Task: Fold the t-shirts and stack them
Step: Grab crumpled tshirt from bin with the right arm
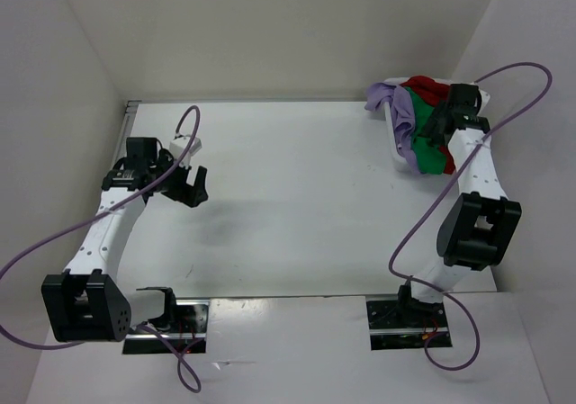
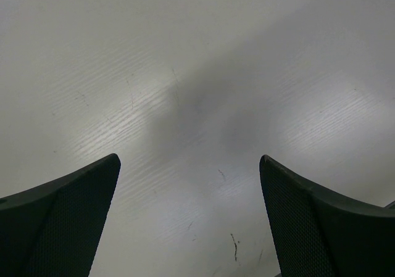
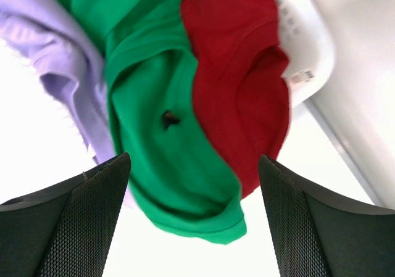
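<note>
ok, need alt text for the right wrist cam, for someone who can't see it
Three crumpled t-shirts fill the view side by side: a lavender shirt on the left, a green shirt in the middle and a dark red shirt on the right. A white basket shows at upper right. The right gripper frames them from below, jaws wide open.

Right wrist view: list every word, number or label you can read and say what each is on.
No text is readable.
The small white label at the edge of the dark red t-shirt: dark print, too blurred to read.
The green t-shirt and the lavender t-shirt: no lettering shows.
</note>
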`<state>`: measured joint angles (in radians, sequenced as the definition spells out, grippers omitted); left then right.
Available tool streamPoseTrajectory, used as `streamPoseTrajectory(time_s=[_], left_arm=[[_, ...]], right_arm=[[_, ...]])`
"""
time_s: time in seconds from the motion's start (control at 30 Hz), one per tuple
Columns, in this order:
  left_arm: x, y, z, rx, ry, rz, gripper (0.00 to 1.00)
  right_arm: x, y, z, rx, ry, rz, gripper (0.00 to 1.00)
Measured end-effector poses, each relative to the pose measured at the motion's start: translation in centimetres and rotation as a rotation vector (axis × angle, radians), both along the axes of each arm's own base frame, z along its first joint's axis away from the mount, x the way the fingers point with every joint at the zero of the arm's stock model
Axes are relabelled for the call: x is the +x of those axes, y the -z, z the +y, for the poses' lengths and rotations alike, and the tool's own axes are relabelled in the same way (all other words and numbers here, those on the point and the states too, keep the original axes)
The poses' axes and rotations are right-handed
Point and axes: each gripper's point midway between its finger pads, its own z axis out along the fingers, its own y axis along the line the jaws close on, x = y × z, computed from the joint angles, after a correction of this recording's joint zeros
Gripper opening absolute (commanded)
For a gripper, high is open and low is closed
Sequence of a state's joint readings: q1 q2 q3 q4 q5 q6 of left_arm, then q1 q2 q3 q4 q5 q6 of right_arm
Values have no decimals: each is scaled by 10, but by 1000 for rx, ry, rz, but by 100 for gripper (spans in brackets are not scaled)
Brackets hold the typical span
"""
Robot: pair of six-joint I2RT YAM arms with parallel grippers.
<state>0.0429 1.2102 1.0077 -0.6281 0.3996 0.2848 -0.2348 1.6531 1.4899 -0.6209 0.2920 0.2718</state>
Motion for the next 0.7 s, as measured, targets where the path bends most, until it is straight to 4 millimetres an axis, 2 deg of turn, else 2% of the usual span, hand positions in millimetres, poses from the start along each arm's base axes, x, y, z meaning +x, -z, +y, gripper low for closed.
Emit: streamPoseTrajectory(time_s=[0.13, 0.3, 0.47, 0.57, 0.6, 0.7], left_arm=[[0, 1, -7, 2, 22, -1, 100], [-1, 2, -10, 2, 33, 2, 100], [-2, 4, -10, 3, 31, 8, 100], [-3, 4, -10, 4, 31, 8, 100], [-3, 4, -9, 4, 31, 8, 100], [-3, 4, -9, 5, 31, 7, 100]], right_arm=[[-3, 11, 7, 29, -12, 17, 84], [-7, 24, 11, 66, -14, 43, 84], [-12, 34, 10, 108, -12, 54, 72], [-12, 35, 10, 122, -9, 50, 52], [-12, 35, 10, 126, -8, 48, 32], [-12, 35, 11, 131, -11, 46, 4]])
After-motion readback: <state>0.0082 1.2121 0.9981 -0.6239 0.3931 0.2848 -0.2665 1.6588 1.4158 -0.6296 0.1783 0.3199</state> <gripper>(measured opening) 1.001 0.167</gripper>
